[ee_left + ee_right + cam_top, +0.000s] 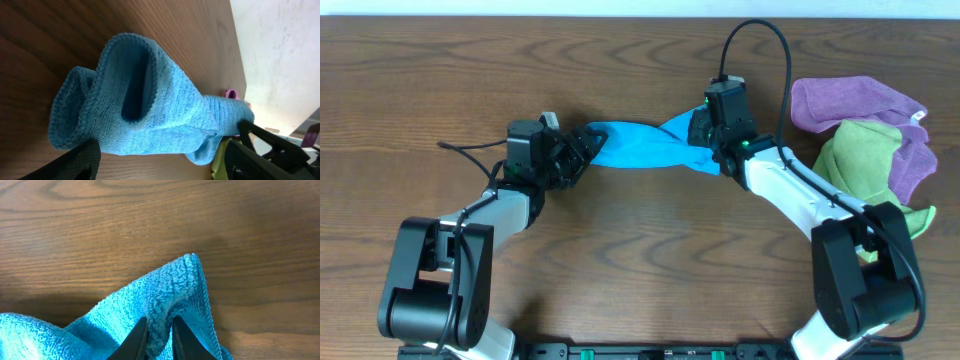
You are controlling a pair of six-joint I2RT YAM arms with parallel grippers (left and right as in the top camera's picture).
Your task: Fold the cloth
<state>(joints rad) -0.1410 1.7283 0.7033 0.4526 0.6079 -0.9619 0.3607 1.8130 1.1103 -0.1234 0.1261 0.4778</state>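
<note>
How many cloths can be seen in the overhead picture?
3. The blue cloth is in the middle; the purple cloth is at the right edge; the green cloth lies partly on it. Another could be hidden beneath.

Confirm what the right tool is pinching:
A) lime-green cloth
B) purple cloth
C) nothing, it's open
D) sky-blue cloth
D: in the right wrist view the right tool is closed on a raised fold of the sky-blue cloth, while the purple cloth and lime-green cloth lie off to the side.
</note>
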